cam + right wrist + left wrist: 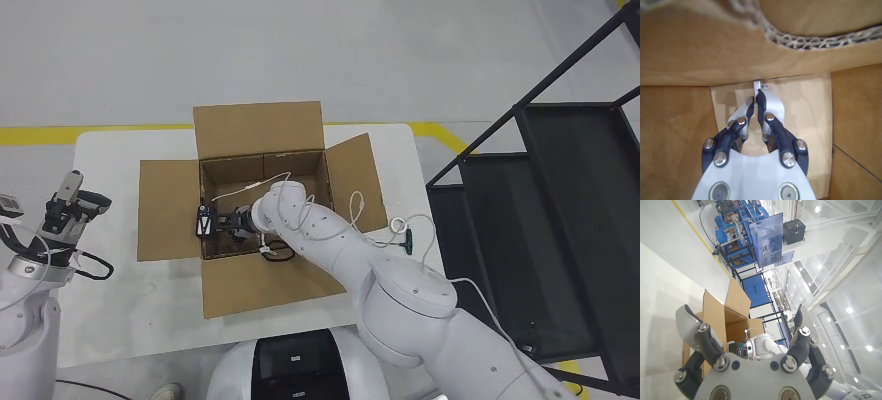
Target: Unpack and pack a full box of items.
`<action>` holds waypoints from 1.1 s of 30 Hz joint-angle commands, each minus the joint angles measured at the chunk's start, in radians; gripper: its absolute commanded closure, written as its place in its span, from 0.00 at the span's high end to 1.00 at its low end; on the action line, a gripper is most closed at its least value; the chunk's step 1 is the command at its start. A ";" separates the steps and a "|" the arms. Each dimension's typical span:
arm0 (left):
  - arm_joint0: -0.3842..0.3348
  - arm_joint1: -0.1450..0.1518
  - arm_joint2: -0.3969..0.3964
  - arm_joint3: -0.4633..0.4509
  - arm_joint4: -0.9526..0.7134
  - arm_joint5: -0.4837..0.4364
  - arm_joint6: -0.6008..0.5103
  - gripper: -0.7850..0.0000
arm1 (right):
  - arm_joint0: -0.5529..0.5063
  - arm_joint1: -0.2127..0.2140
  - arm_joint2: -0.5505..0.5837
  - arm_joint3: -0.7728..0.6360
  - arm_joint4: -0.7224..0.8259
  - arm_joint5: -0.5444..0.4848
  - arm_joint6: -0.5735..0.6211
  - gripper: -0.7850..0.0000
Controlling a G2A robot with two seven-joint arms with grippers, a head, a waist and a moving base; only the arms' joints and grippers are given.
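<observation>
One white table (120,150) takes up the middle of my top view, with dark metal steps (560,190) standing off to its right. The open cardboard box (260,130) sits on the table at the centre of the frame, with all four flaps folded outward.

My right arm (330,240) comes in from the lower right and crosses over the box. The right gripper (204,222) is down inside, against the box's left wall. Its wrist camera shows me brown cardboard on every side. The jaws are drawn nearly together and pinch a small metal part (756,85), which lies low in the box where the floor meets a wall. It is silver with a bolt on it; I cannot tell more than that.

My left gripper (72,200) is at the far left edge of the top view, off the table's side and well apart from the box. Its jaws stand wide apart with nothing between them.

On the table, just right of the box's right flap, lies a small dark-green item (405,240). I cannot make out what it is.
</observation>
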 commanded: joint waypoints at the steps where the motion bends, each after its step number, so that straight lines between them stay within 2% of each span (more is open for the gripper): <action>1: 0.000 0.000 0.000 0.000 0.000 0.000 0.000 1.00 | 0.003 0.001 0.001 0.002 -0.002 -0.003 -0.009 0.00; 8: 0.000 0.000 0.000 0.000 0.000 0.000 0.000 1.00 | 0.014 0.014 0.008 0.003 -0.005 -0.021 -0.079 0.00; 10: 0.000 0.000 0.000 0.000 0.000 0.000 0.000 1.00 | 0.016 0.021 0.013 0.006 0.000 -0.041 -0.123 0.40; 11: 0.000 0.000 0.000 0.000 0.000 0.000 0.000 1.00 | 0.017 0.025 0.015 0.008 0.002 -0.056 -0.143 0.83; 12: 0.000 0.000 0.000 0.000 0.000 0.000 0.000 1.00 | 0.018 0.029 0.017 0.010 0.003 -0.071 -0.163 1.00; 17: 0.000 0.000 0.000 0.000 0.000 0.000 0.000 1.00 | 0.020 0.051 0.019 0.014 -0.013 -0.098 -0.279 1.00; 20: 0.000 0.000 0.000 0.000 0.000 0.000 0.000 1.00 | 0.019 0.061 0.003 0.010 -0.055 -0.105 -0.300 1.00; 25: 0.000 0.000 0.000 0.000 0.000 0.000 0.000 1.00 | 0.019 0.065 -0.023 -0.010 -0.118 -0.129 -0.301 1.00; 33: 0.000 0.000 0.000 0.000 0.000 0.000 0.000 1.00 | 0.016 0.054 -0.021 -0.012 -0.112 -0.131 -0.271 1.00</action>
